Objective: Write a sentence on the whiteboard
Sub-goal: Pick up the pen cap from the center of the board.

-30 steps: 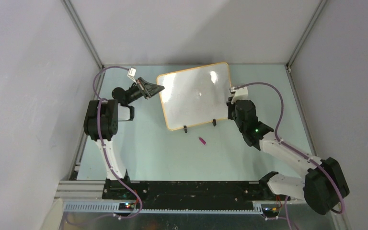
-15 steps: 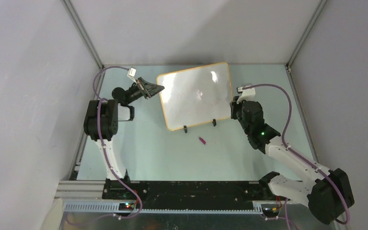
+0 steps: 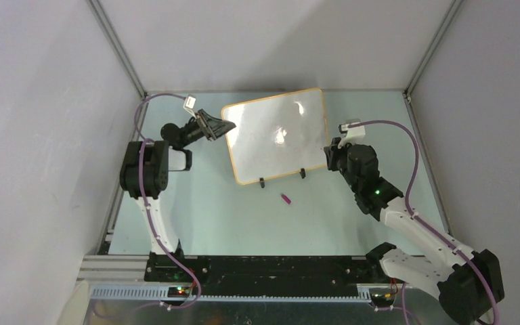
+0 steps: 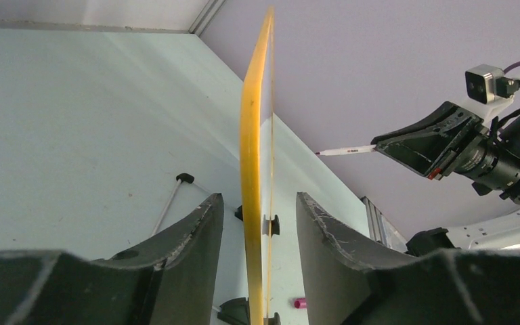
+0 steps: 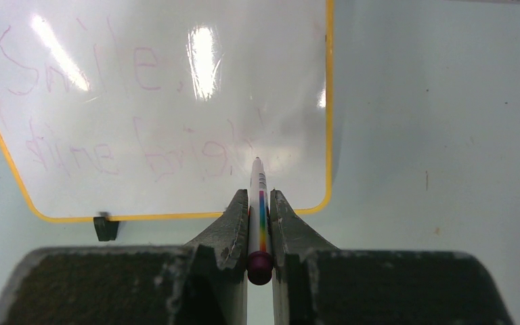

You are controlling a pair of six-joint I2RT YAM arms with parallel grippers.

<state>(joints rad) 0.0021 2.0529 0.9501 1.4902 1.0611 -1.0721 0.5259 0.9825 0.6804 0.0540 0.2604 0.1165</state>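
Observation:
The whiteboard [image 3: 274, 135] stands tilted on two black clip feet at the back middle of the table. In the right wrist view the whiteboard [image 5: 162, 101] bears faint pink writing in two lines. My left gripper [image 3: 220, 126] is open. Its jaws straddle the board's yellow left edge [image 4: 249, 169] with a gap on each side. My right gripper [image 3: 330, 152] is shut on a white marker [image 5: 258, 196] with a rainbow stripe. The marker's tip points at the board's lower right part, a little off the surface. The marker also shows in the left wrist view [image 4: 345, 149].
A small pink marker cap [image 3: 286, 199] lies on the table just in front of the board, also in the left wrist view [image 4: 300, 302]. Grey walls close in the left, back and right. A metal rail [image 3: 244, 291] runs along the near edge.
My right arm has swung rightward and drawn the marker back a little from the board. The left gripper and the board have stayed put.

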